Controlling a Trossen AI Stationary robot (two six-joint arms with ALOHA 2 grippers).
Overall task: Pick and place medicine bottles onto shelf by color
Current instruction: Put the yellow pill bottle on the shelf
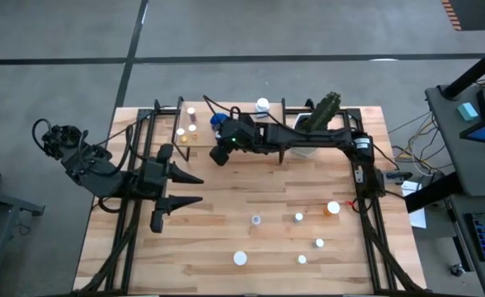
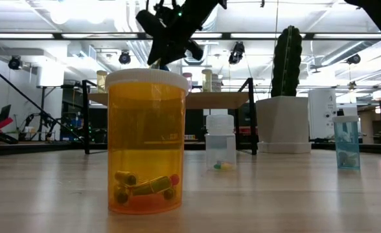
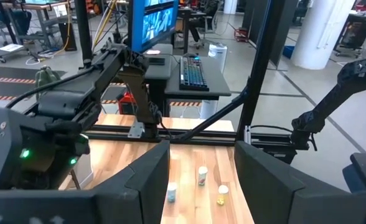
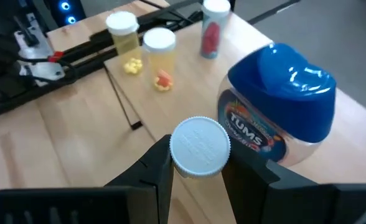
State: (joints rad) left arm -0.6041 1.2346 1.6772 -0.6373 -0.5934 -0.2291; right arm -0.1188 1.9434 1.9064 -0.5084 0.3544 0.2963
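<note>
Right gripper (image 4: 198, 163) clamps a small white-capped round bottle (image 4: 199, 146) over the low light-wood shelf (image 4: 170, 106), just beside the large blue-capped Tums bottle (image 4: 282, 106); three small white-capped bottles (image 4: 160, 51) stand farther along the shelf. Left gripper (image 1: 195, 189), fingers apart, waits over the slatted wooden tabletop (image 1: 226, 231), where loose bottles (image 1: 299, 217) sit.

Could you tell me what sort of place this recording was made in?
Most likely a robotics lab or workshop. The low view shows exposed ceiling ducts and lighting rails, the left wrist view a desk with a monitor and keyboard, and the wooden table sits on bare concrete.
</note>
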